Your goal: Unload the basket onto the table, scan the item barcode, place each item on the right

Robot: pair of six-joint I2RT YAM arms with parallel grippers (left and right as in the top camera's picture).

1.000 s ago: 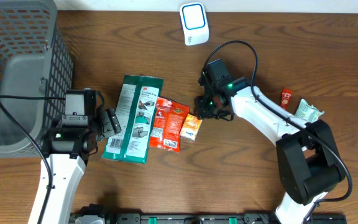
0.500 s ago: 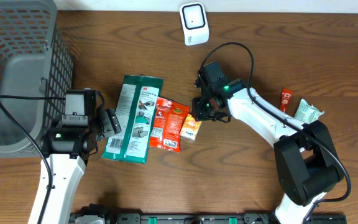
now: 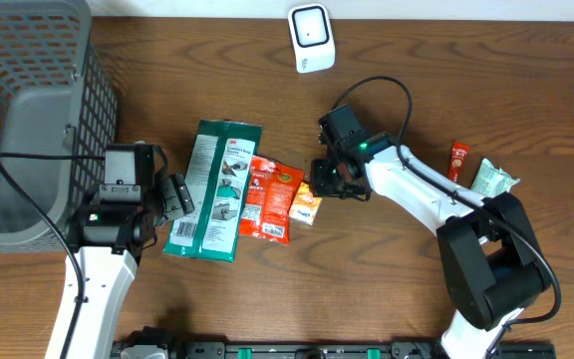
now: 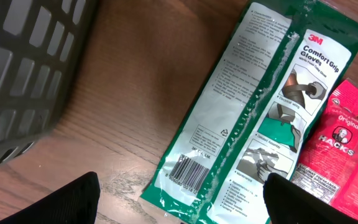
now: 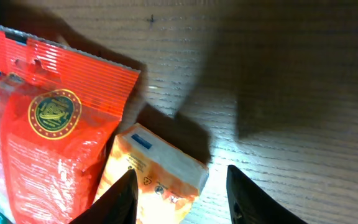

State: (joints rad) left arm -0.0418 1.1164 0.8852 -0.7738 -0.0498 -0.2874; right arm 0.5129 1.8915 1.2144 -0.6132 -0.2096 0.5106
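A small orange-and-white packet (image 3: pixel 307 204) lies beside a red snack bag (image 3: pixel 267 196) and a green 3M gloves pack (image 3: pixel 215 189) on the wooden table. My right gripper (image 3: pixel 329 179) hangs low over the orange packet's (image 5: pixel 157 171) right end, open. Its left finger overlaps the packet, and bare table shows between the packet and the right finger. The right gripper's (image 5: pixel 180 173) jaws hold nothing. My left gripper (image 4: pixel 180 186) stands wide open above the gloves pack's (image 4: pixel 253 106) barcode (image 4: pixel 188 169). A white scanner (image 3: pixel 310 38) stands at the back edge.
A grey mesh basket (image 3: pixel 28 120) fills the left back corner, close to the left arm. A small red item (image 3: pixel 458 157) and a green-white packet (image 3: pixel 493 179) lie at the right. The red bag (image 5: pixel 48 124) overlaps the gloves pack's edge.
My right gripper has barely moved over the orange packet and its jaws have narrowed. The left arm and the items have stayed still.
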